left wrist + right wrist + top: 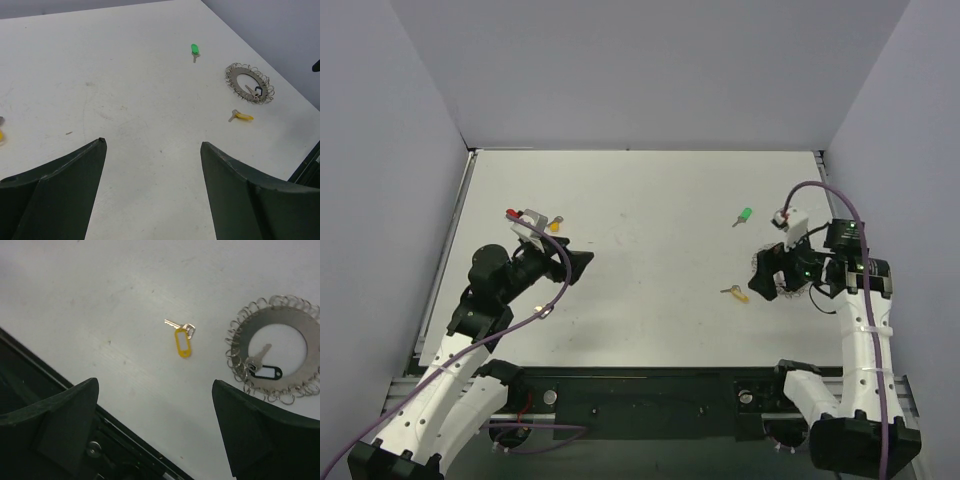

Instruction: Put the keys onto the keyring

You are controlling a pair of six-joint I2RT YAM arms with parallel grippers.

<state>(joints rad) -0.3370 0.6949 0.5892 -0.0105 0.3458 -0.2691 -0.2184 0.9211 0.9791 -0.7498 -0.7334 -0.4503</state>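
Left gripper (152, 144) and right gripper (155, 384) spread wide, empty | yellow key (182, 341) looks light, thin, slippery; best pinched by its plastic tag | keyring (245, 342) probably stiff

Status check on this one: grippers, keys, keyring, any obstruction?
Left gripper and right gripper open, empty. Keyring lies flat, black-tagged key resting on it; yellow-tagged key and green key loose nearby. Nothing in the way.
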